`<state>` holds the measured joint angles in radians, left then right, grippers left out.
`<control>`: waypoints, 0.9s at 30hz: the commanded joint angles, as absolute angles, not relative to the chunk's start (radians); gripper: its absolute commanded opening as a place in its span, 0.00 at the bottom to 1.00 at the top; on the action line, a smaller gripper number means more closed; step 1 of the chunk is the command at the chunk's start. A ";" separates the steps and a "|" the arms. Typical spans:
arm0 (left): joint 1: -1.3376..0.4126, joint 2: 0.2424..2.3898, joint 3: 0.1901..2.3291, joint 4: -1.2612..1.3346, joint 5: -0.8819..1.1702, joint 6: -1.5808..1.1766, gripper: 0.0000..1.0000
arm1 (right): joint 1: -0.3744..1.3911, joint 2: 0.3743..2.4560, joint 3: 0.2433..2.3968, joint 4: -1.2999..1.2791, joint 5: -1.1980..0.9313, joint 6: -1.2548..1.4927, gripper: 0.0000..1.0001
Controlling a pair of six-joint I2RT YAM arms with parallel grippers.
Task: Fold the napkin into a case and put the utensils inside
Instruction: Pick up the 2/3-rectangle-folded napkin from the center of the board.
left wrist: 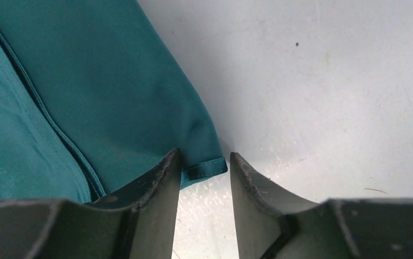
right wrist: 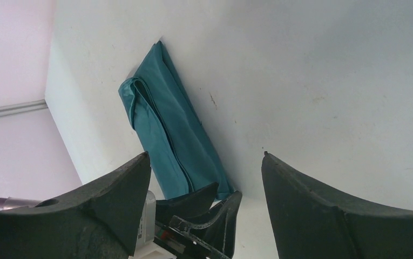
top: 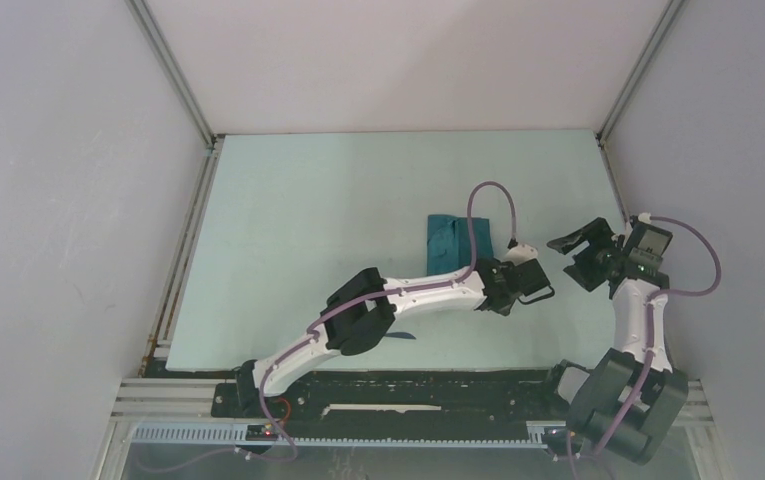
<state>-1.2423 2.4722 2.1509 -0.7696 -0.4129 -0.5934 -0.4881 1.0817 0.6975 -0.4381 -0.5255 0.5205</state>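
Observation:
The napkin lies folded into a narrow dark teal case (top: 450, 243) mid-table. My left gripper (top: 530, 284) is low at its near right corner. In the left wrist view the jaws (left wrist: 205, 156) stand a narrow gap apart, and the cloth corner (left wrist: 207, 168) lies flat between the tips, not pinched. My right gripper (top: 574, 258) hovers wide open and empty to the right. Its wrist view (right wrist: 205, 156) shows the case (right wrist: 166, 129) and the left gripper's fingers (right wrist: 193, 202). A slim dark utensil tip (top: 405, 336) shows under the left arm. The rest is hidden.
White enclosure walls with metal rails (top: 186, 230) close in the pale table (top: 308, 200) on the left, back and right. The left arm (top: 398, 295) stretches across the near middle. The black base rail (top: 408, 395) runs along the near edge.

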 commanded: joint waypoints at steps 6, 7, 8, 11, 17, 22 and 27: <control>-1.221 2.416 2.076 -0.727 -0.386 -0.610 0.32 | -0.503 1.119 0.699 -0.396 -0.577 0.509 0.83; -1.220 2.415 2.076 -0.725 -0.381 -0.608 0.30 | -0.503 1.120 0.699 -0.395 -0.577 0.509 0.83; -1.218 2.413 2.074 -0.723 -0.379 -0.606 0.28 | -0.503 1.121 0.699 -0.395 -0.576 0.508 0.83; -1.212 2.397 2.068 -0.719 -0.364 -0.598 0.17 | -0.494 1.130 0.699 -0.390 -0.577 0.507 0.84; -1.169 2.273 1.933 -0.598 -0.240 -0.619 0.00 | -0.413 1.189 0.699 -0.357 -0.627 0.518 0.91; -1.141 2.130 1.726 -0.440 -0.110 -0.679 0.00 | -0.390 1.327 0.699 -0.279 -0.758 0.562 0.92; -1.121 2.045 1.625 -0.374 -0.059 -0.703 0.00 | -0.324 1.412 0.699 -0.200 -0.828 0.610 0.95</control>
<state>-1.1297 2.1612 1.6646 -0.4839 -0.1364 -0.6598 -0.3737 1.3739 0.6949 -0.3008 -0.7292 0.5610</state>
